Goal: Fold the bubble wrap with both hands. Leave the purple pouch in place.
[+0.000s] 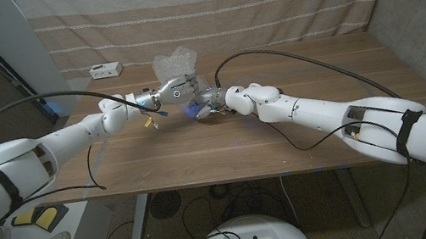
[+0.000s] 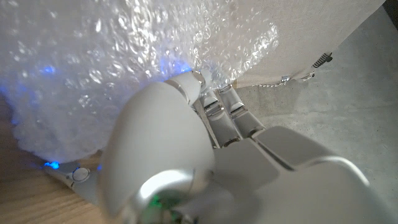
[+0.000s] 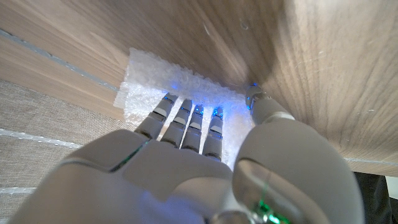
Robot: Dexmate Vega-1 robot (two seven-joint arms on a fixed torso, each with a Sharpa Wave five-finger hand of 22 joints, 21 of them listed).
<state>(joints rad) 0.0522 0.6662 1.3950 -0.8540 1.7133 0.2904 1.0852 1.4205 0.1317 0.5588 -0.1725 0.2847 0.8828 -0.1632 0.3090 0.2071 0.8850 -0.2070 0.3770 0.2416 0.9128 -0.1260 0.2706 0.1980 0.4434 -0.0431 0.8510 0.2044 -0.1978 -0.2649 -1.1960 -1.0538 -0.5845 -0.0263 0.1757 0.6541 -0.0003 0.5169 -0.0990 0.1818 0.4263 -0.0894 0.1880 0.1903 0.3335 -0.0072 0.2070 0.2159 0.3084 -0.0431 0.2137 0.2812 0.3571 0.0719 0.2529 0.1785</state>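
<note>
In the head view the left hand (image 1: 173,90) and the right hand (image 1: 208,100) meet near the middle of the wooden table (image 1: 301,135), where the bubble wrap (image 1: 173,61) rises in a crumpled bunch above the left hand, with a small white box (image 1: 105,70) well apart by the table's far edge. In the left wrist view the left hand's fingers (image 2: 219,109) reach into the wrap and grip it. In the right wrist view the right hand's fingers (image 3: 185,118) lie extended on the wrap, pressing it onto the table, thumb alongside; whether they grip it I cannot tell.
</note>
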